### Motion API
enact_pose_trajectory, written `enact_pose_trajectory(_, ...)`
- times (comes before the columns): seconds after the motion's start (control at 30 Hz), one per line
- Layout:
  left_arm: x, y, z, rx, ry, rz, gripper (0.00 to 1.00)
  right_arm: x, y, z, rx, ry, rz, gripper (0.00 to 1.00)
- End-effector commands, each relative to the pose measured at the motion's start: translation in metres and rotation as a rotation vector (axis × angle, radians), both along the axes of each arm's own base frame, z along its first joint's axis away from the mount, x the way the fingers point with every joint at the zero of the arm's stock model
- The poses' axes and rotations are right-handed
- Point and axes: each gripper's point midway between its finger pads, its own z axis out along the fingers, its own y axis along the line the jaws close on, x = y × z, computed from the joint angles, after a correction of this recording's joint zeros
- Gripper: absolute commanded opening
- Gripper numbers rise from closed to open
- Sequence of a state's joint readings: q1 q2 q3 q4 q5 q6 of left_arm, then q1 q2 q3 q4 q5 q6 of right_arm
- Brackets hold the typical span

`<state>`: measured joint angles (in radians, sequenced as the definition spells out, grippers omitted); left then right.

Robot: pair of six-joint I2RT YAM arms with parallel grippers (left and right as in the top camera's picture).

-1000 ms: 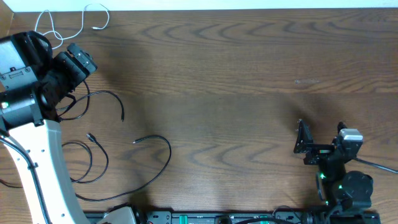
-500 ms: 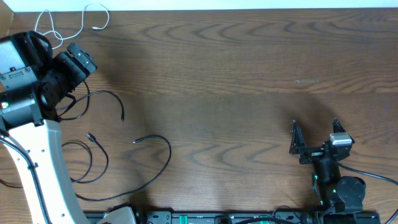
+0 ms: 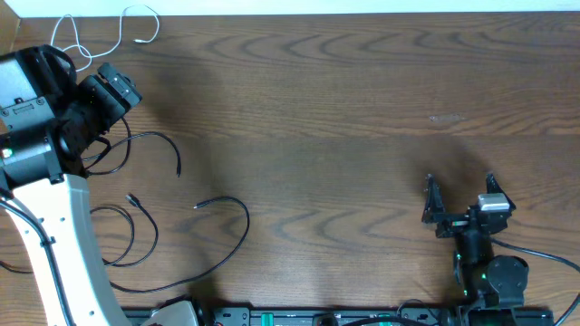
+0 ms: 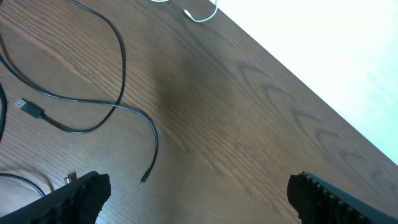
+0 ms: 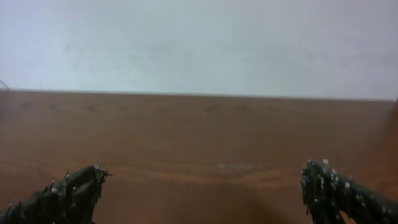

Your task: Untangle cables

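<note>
At the desk, my left gripper and right gripper gape wide, holding nothing. The black cables loop loosely along the left edge, just beside my left fingers; the white cable curls in the far-left corner, well apart from my right gripper.

Left gripper above table. Looped cable on table ahead of jaws, toward left jaw; its loose end just beside that jaw. Far cable farther ahead, near table edge. Right gripper: all cables well apart, leftward.
</note>
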<state>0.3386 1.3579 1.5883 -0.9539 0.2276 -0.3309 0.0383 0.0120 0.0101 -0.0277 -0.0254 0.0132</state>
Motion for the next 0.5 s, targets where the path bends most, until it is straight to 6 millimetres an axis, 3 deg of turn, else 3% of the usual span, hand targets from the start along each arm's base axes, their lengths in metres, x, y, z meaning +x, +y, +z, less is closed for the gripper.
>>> enact_pose_trajectory(0.0,0.0003,0.0009,-0.0010,0.013,0.004,-0.012,0.96,-0.0009,0.0001,-0.0140,-0.018,0.051,-0.003,0.99)
enact_pose_trajectory(0.47,0.0003,0.0009,-0.0010,0.013,0.004,-0.012,0.96,-0.0006,-0.0023,-0.0136,-0.017,0.049,-0.013,0.99)
